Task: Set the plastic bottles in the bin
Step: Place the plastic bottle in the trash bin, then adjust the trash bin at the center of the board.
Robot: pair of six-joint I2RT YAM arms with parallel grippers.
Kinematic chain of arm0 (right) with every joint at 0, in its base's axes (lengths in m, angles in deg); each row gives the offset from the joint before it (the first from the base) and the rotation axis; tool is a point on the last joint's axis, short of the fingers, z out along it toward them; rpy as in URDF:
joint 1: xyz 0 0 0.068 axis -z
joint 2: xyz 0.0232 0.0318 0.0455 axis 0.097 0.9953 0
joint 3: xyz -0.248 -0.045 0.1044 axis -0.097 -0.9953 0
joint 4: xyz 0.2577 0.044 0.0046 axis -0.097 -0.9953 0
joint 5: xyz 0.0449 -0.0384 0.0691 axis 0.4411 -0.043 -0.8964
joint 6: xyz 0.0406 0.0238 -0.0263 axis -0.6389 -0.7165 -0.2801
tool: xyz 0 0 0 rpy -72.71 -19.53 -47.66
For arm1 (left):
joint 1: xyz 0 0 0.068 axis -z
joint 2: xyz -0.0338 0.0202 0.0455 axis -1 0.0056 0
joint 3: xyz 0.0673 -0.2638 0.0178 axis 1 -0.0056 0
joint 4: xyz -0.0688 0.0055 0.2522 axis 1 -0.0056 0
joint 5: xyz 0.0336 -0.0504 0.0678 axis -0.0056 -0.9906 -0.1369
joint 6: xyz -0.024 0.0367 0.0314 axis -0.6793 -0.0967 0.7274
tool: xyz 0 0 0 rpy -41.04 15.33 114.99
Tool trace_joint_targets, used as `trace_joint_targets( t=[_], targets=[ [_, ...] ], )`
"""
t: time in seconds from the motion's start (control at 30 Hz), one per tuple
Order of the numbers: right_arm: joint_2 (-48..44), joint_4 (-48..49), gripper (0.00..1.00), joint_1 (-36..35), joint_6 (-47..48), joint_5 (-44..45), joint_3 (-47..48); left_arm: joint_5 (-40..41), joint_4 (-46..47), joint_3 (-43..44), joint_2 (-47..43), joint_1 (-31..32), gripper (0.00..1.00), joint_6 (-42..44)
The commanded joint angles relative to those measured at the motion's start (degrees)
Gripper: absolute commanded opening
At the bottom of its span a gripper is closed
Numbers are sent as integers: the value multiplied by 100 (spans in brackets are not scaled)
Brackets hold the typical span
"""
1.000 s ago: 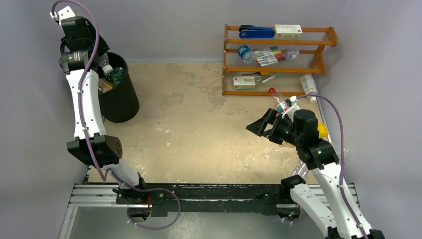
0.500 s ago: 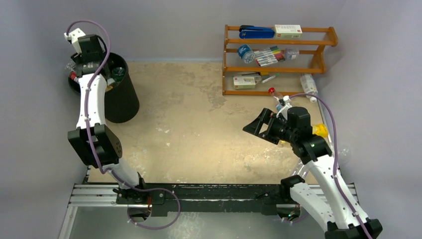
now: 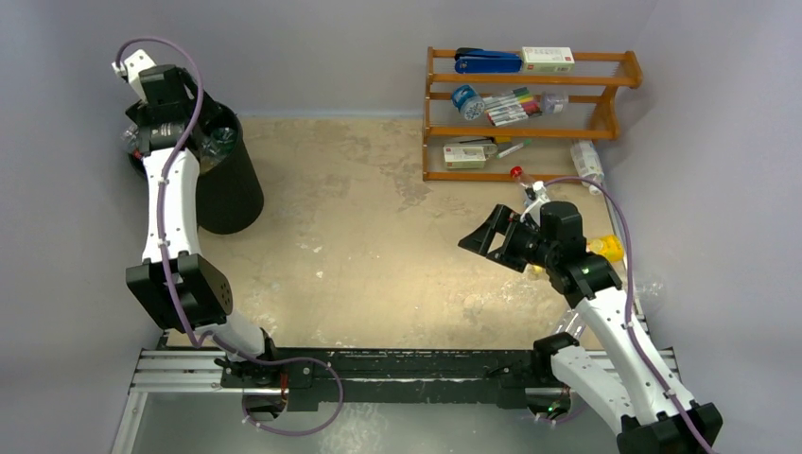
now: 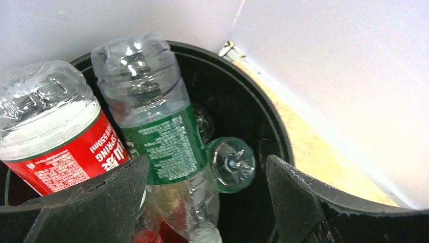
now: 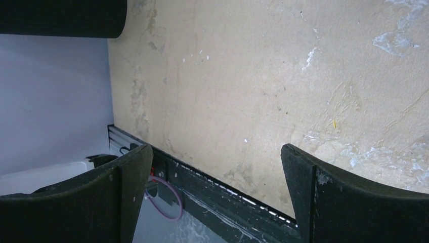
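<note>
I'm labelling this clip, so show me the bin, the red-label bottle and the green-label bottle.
bin (image 3: pixel 235 194), top external view, on its black outer wall.
red-label bottle (image 4: pixel 58 161), left wrist view, on its red label.
green-label bottle (image 4: pixel 163 147), left wrist view, on its green label.

black bin (image 4: pixel 240 104), red-labelled bottle (image 4: pixel 60 154), green-labelled bottle (image 4: pixel 167 147), orange rack (image 3: pixel 567 133)

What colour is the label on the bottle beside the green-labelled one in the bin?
Red with white lettering; label clearest in the left wrist view.

Top view overlooks all; left wrist peers into bin (image 4: pixel 238 101), right faces table (image 5: pixel 253 76)
</note>
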Motion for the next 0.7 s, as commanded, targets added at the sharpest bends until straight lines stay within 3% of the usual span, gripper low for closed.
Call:
trace_joint_targets(
  t=[0.0,0.3,0.67],
  targets=[
    [-30,322,100,-16,44,-197,-60,-713,-292,532,-218,-38,85,-316],
    [-202,272,100,-13,33,-216,-138,-1997,-1155,1025,-99,182,86,-243],
    [-1040,194,100,-19,-292,-144,-514,-2034,-2142,1834,610,345,86,241]
  ],
)
